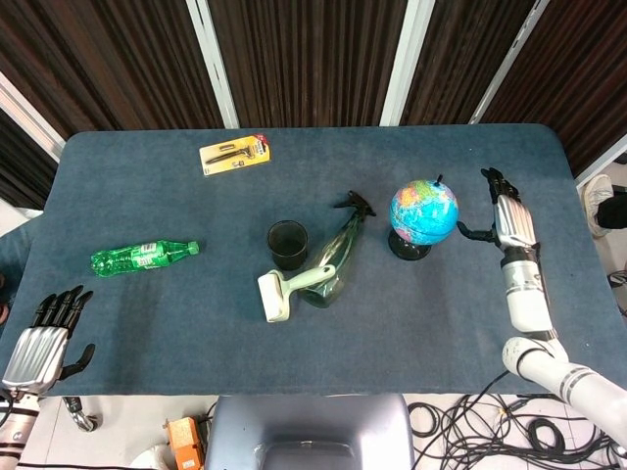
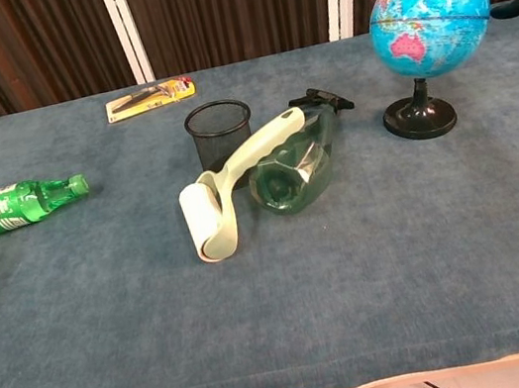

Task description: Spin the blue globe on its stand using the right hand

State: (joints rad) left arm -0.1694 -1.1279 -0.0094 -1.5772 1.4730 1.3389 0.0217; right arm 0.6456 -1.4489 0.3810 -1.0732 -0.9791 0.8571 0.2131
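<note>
Blue-grey felt covers the table (image 1: 147, 323), which fills most of both views. Right of centre in the head view stands the blue globe (image 1: 423, 211) upright on its black stand (image 1: 409, 247). To its right, apart from the sphere, the right hand (image 1: 511, 219) hangs with fingers extended and slightly parted, holding nothing — its thumb reaches toward the globe without touching it. At the lower left corner of the head view the left hand (image 1: 41, 345) sits over the table's front left corner, fingers spread and empty. Near centre lies a green spray bottle (image 1: 338, 257) on its side, a cream lint roller (image 1: 286, 291) resting against it, a black mesh cup (image 1: 287, 244) just beside. A green soda bottle (image 1: 143, 257) lies at left — a yellow carded tool pack (image 1: 235, 154) lies at upper left.
</note>
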